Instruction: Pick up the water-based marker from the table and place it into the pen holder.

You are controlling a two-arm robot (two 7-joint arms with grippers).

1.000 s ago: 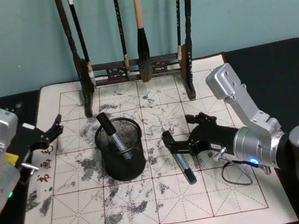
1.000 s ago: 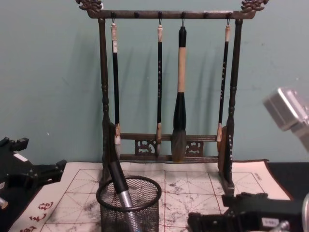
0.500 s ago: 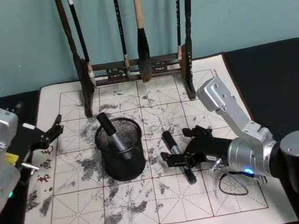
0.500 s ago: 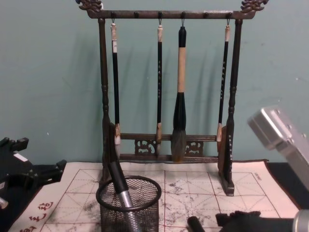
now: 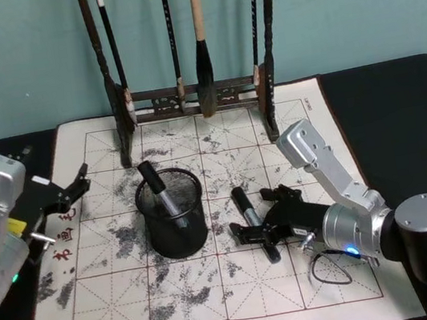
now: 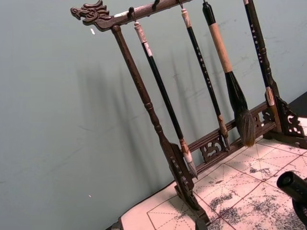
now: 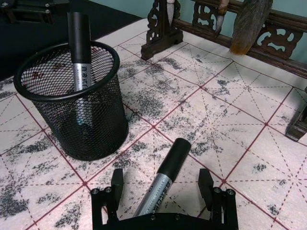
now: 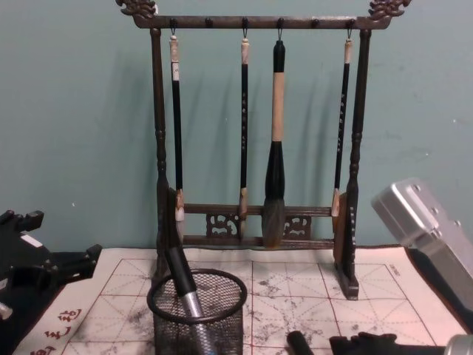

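Step in hand: grasping the water-based marker (image 5: 243, 203); judged from the pose, the pinch is not yet made.
Marker location: it is lying flat on the gridded mat (image 5: 72, 142) covering the counter (image 5: 399, 98), just to the right of the pen holder (image 5: 176, 232), with its black cap pointing toward the brush rack (image 8: 159, 148).
Right pincer (image 7: 161, 178): it is sitting low over the mat, wide open and gripping nothing. Its fingers (image 7: 116, 184) are flanking the marker barrel, one on each side.
Left pincer (image 5: 66, 195): it is waiting at the mat's left edge, fingers apart and empty.
Holder contents: another marker (image 5: 159, 191) is leaning inside, against the far-left rim.
Grasp advice: keep the barrel centred between the fingers and close squarely across it, since a round barrel is likely to roll.
Placement advice: lift clear of the rim, then lower into the free near-right side.
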